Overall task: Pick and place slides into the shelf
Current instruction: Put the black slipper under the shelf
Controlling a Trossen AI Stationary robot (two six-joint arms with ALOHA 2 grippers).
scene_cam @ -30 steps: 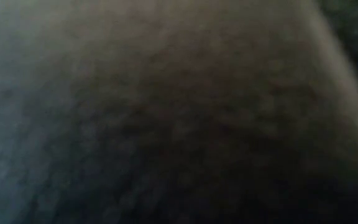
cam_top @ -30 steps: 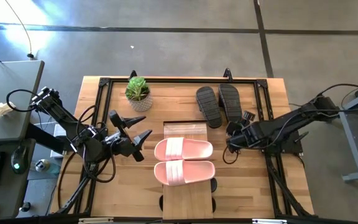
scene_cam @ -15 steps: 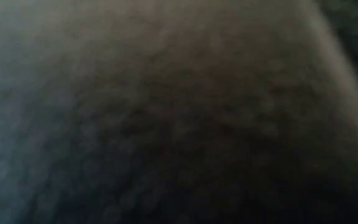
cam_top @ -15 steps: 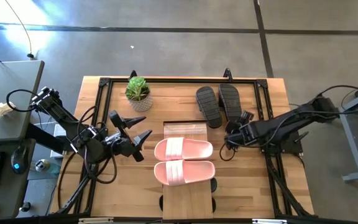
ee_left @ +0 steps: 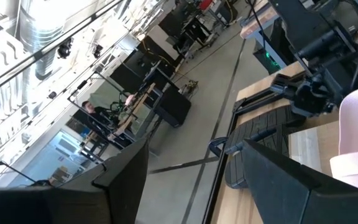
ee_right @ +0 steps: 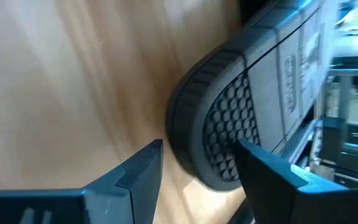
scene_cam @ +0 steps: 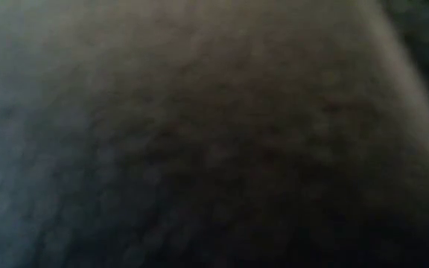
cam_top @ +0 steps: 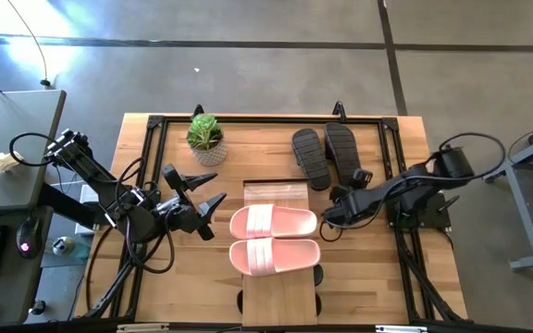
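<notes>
Two black slides [cam_top: 327, 155] lie side by side, soles up, near the table's far edge. The pale pink pair [cam_top: 274, 240] rests on the shelf's [cam_top: 280, 294] light-wood plank top at the table's middle. My right gripper [cam_top: 348, 183] is open at the near end of the right-hand black slide [ee_right: 229, 124], which shows between its fingers in the right wrist view. My left gripper [cam_top: 207, 209] waits open to the left of the pink pair. The low view shows only a dark blur. My right gripper has its two fingers on either side of the black slide's rounded near end [ee_right: 197, 137], which lies on the tabletop. One fingertip [ee_right: 260, 163] overlaps the patterned sole in the picture. Whether it touches the slide, I cannot tell.
A small potted plant [cam_top: 205, 137] stands at the table's far left. A black metal frame [cam_top: 248, 120] runs around the tabletop. Dark shapes [cam_top: 318, 275] peek out from under the shelf. A person [ee_left: 92, 109] sits far off in the room.
My right gripper has shifted a little toward the table's left, staying at the near ends of the black slides, and its arm's elbow has swung in over the table's right edge. The slides have stayed where they were.
</notes>
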